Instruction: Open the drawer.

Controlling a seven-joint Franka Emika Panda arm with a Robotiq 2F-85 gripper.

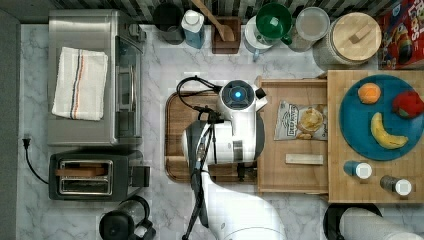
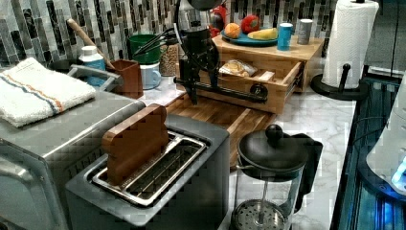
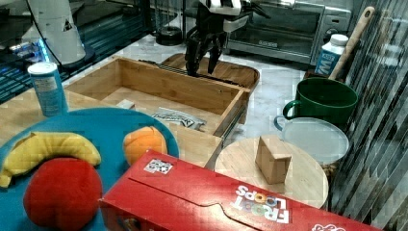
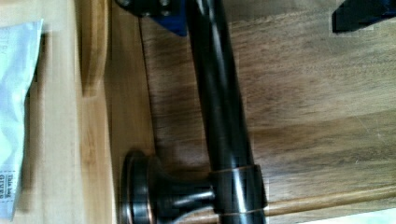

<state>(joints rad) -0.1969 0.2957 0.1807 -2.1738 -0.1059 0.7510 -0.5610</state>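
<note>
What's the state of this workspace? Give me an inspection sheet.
Surface: marble counter, crowded.
Job's things: drawer pulled out, holding a chip bag and a small wooden block; black handle at its front.
Clutter: toaster, towel, French press, cereal box, blue plate of fruit.
Tool: open, astride the handle.
Cables: power cord beside the toaster; black cable on the arm.
Surroundings: tiled backsplash, paper towel roll.
</note>
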